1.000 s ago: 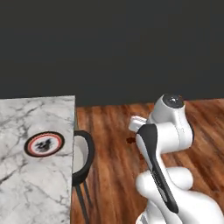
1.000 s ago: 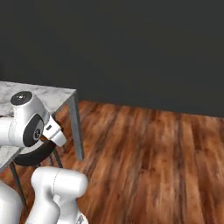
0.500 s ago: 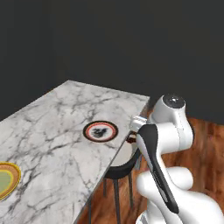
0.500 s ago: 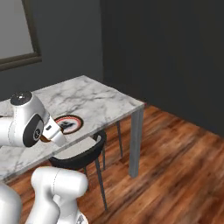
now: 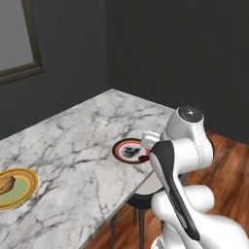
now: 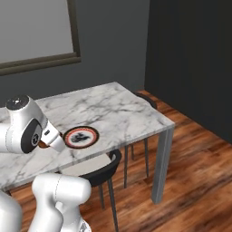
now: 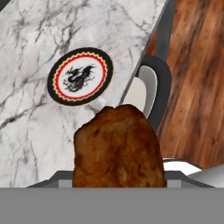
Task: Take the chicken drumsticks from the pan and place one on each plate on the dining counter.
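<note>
One drumstick (image 7: 119,146) sits clamped in the gripper (image 7: 118,181), jaws shut on it, its long axis pointing toward the camera. From the jaws, the red-rimmed plate (image 7: 80,76) lies at about 11 o'clock in the hand view, bare, near the dining counter (image 5: 82,141) edge. A chair (image 7: 154,85) stands just past that edge at 1 o'clock. Farther off, the yellow-rimmed plate (image 5: 22,190) already carries another drumstick (image 5: 6,184). Open marble surrounds the target.
</note>
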Available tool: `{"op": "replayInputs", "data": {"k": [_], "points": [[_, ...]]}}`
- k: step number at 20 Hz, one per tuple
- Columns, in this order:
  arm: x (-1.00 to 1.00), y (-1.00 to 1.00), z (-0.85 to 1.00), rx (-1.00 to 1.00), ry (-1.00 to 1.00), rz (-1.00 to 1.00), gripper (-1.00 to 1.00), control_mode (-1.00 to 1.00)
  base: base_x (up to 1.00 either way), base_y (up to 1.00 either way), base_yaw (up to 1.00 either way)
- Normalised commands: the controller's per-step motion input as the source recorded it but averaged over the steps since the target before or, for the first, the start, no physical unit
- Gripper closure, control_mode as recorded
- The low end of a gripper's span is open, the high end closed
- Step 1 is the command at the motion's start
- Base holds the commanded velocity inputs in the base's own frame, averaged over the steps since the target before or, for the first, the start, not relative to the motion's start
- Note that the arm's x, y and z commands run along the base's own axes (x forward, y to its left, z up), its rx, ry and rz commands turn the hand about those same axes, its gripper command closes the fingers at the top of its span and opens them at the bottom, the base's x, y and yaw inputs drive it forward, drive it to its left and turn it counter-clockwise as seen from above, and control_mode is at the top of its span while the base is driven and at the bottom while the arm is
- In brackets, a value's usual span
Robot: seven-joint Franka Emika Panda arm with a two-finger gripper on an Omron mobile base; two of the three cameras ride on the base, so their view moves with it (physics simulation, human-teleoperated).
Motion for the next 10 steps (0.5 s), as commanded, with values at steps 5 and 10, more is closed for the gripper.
{"op": "replayInputs", "data": {"k": [5, 10], "points": [[0.00, 0.00, 0.00, 0.00, 0.00, 0.00, 1.00, 1.00, 0.42, 0.00, 0.10], [0.00, 0.00, 0.00, 0.00, 0.00, 0.00, 1.00, 1.00, 0.00, 0.00, 0.00]]}}
